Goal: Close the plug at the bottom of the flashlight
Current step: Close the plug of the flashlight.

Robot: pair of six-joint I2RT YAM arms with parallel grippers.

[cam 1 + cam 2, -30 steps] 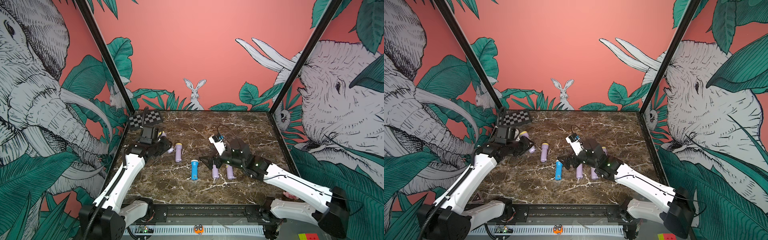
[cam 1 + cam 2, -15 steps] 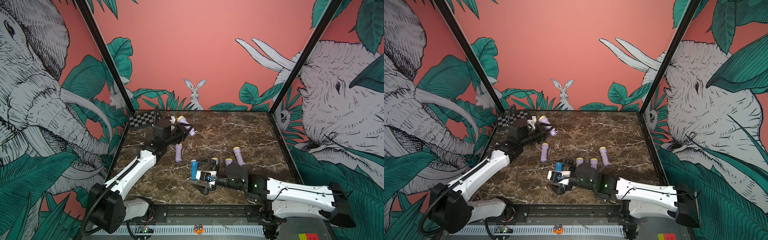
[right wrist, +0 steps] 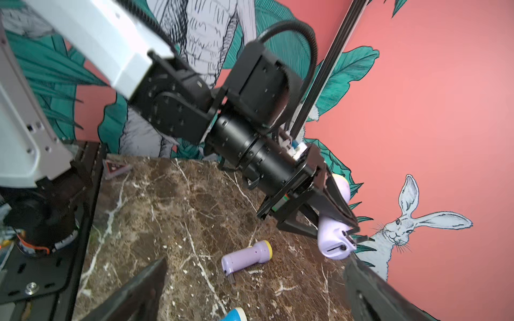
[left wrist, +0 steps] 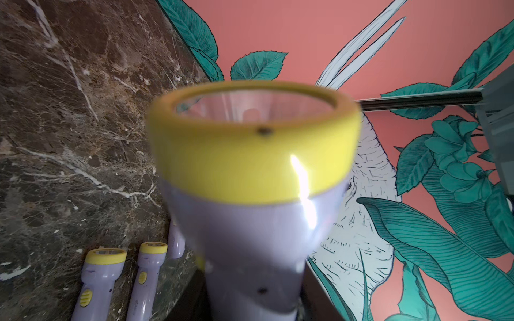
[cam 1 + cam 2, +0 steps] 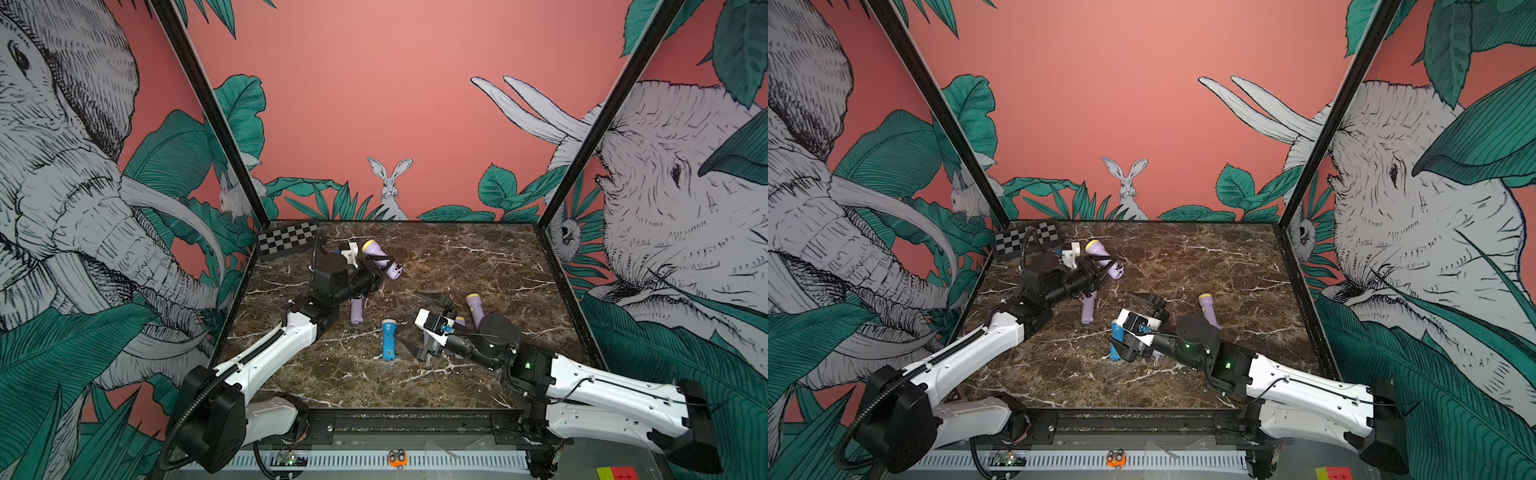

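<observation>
Closest to me, the right gripper [image 5: 409,318] hangs high over the marble table [image 5: 478,257], turned on its side, its jaws spread wide and empty. It faces left and far, toward the other arm. Just left of it a blue flashlight [image 5: 388,343] lies flat, and two purple flashlights [image 5: 473,309] lie partly hidden behind its wrist on the right. A little farther, another purple flashlight [image 5: 356,311] lies under the left arm.

Farther back on the left, the left gripper [image 3: 340,215] is clamped across the body of the held flashlight [image 5: 372,250], which is lifted clear of the table. It sits tilted, its yellow head toward the far left and its tail aimed right and near, at the open jaws. In the right wrist view the plug [image 3: 351,235] looks to stand out from that tail, so I'd say it has yet to be folded shut. A checkerboard [image 5: 286,239] lies in the far-left corner.

My guess is the step is bringing the right gripper up to press the plug home. To do it well, I'd lead with one finger only, meet the prongs squarely and push along the way they hinge, toward the body. The left grip should hold firm, because a sideways shove could twist the flashlight in those jaws.
</observation>
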